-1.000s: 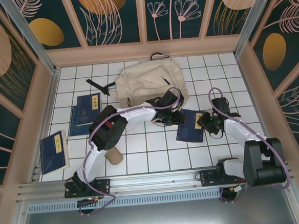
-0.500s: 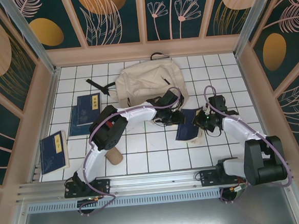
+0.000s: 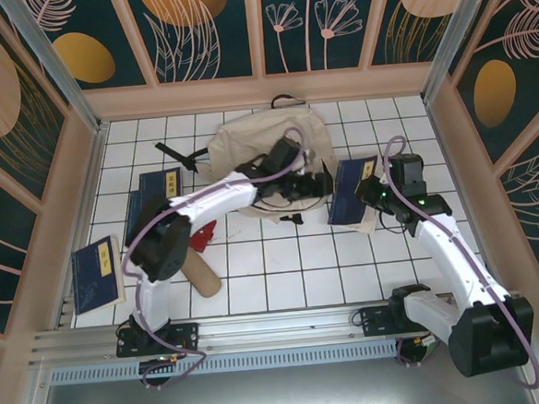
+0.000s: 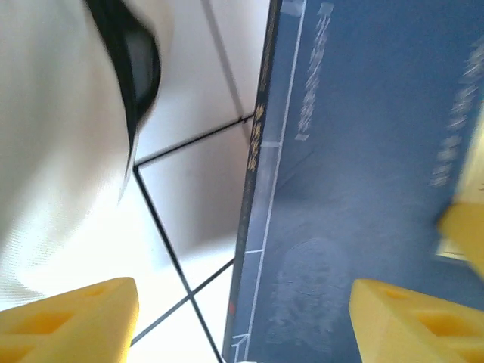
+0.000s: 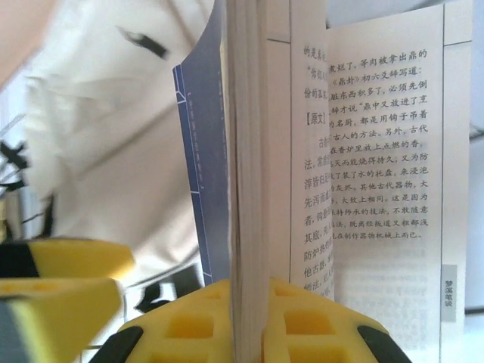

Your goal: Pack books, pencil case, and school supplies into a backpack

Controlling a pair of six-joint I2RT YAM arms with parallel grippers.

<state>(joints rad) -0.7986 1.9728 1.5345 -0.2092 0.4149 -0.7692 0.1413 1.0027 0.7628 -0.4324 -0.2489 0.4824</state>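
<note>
Watching from above, I have the right end effector [image 3: 373, 195] clamped on a thin navy-blue book [image 3: 347, 192] beside the beige fabric backpack [image 3: 256, 138]. The left end effector [image 3: 314, 182] hangs apart between them. The tan roll-shaped pencil case [image 3: 200, 273], small red square item [image 3: 202, 234] and other navy books [image 3: 158, 193] lie well off to its left. Left wrist: the book's cover [image 4: 363, 189] is just ahead. Right wrist: its pages [image 5: 249, 189] are pinched edge-on. Nothing looks packed yet, I judge.

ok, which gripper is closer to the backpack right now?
Left. The left gripper is open at the near right edge of the backpack, between it and the navy book. The right gripper is farther right, shut on that book.
</note>
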